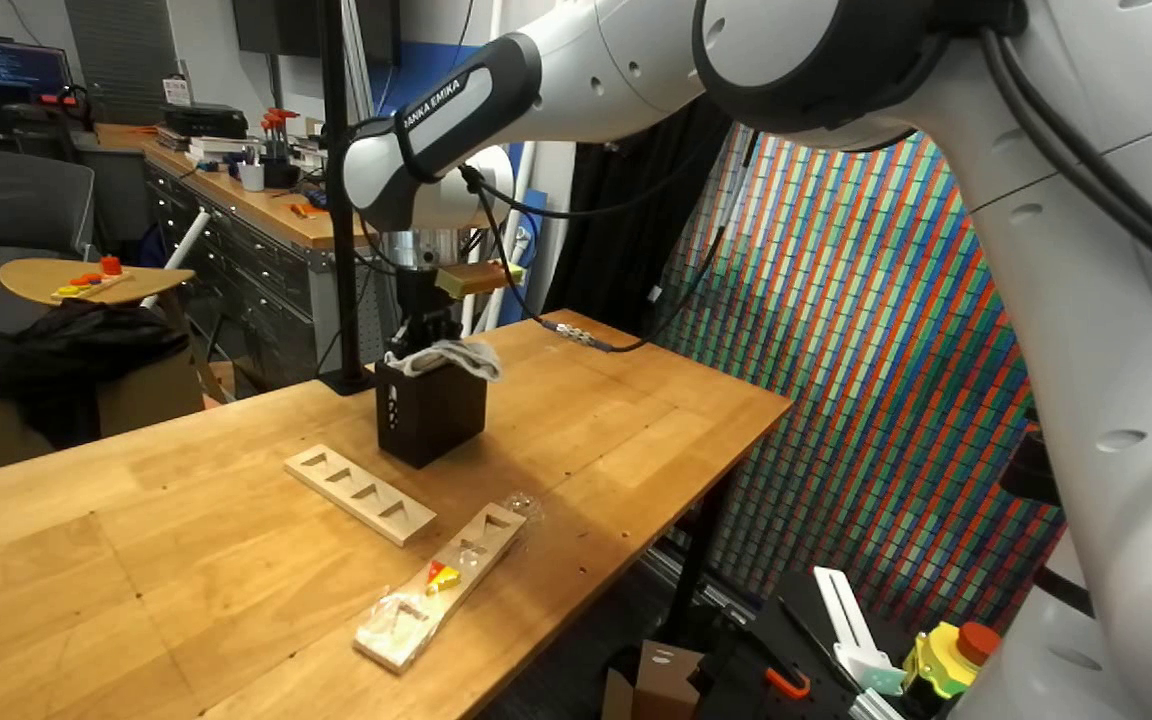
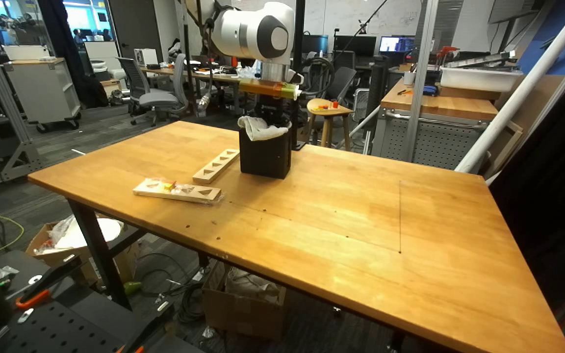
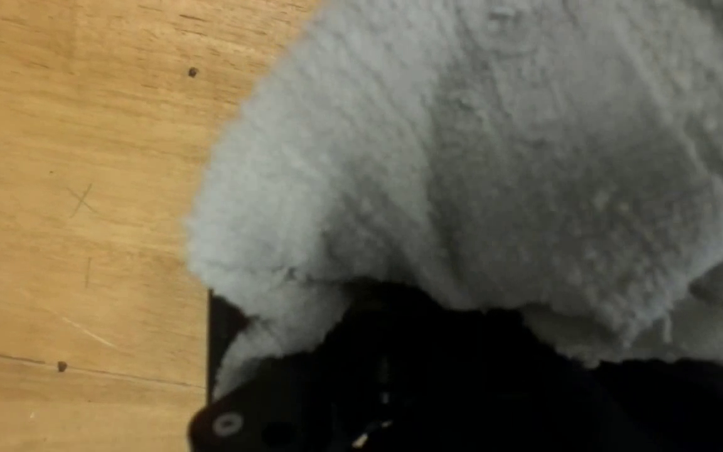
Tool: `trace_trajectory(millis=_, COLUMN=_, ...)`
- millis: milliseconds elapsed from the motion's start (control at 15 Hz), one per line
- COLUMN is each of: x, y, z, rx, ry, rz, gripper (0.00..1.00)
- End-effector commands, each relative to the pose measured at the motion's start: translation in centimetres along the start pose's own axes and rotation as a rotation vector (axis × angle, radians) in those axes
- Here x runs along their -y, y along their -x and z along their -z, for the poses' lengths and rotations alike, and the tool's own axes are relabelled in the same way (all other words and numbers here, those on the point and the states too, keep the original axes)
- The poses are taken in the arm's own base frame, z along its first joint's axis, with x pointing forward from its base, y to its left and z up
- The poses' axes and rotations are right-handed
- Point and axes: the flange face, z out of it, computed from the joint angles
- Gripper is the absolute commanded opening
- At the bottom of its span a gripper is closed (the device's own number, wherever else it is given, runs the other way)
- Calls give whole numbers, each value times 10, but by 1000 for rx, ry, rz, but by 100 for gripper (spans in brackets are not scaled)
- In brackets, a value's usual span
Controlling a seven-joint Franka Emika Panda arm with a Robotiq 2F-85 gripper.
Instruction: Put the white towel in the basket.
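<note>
The white towel (image 1: 451, 357) is bunched over the mouth of the black basket (image 1: 431, 420). Part of it hangs over the rim in both exterior views, with the towel (image 2: 263, 130) folded over the basket (image 2: 265, 158). My gripper (image 1: 424, 338) points down at the basket's mouth, against the towel. In the wrist view the towel (image 3: 437, 157) fills most of the picture and spreads around the dark gripper (image 3: 437, 314). A sliver of the basket's dark edge (image 3: 214, 339) shows at left. The fingertips are hidden in shadow and towel, so their opening does not show.
Two wooden strips with triangular slots lie near the basket: a bare strip (image 1: 361, 495) and a plastic-wrapped strip (image 1: 441, 590) with red and yellow pieces. A black post (image 1: 341, 200) stands close behind the basket. The wooden table (image 2: 361, 220) has its edge beyond the wrapped strip.
</note>
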Motion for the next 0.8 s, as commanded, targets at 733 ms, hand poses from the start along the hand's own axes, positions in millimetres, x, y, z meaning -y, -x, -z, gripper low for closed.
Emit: trace_trajectory(millis=733, x=46, y=66, z=104, rx=-61, ry=139, rz=-53, gripper=0)
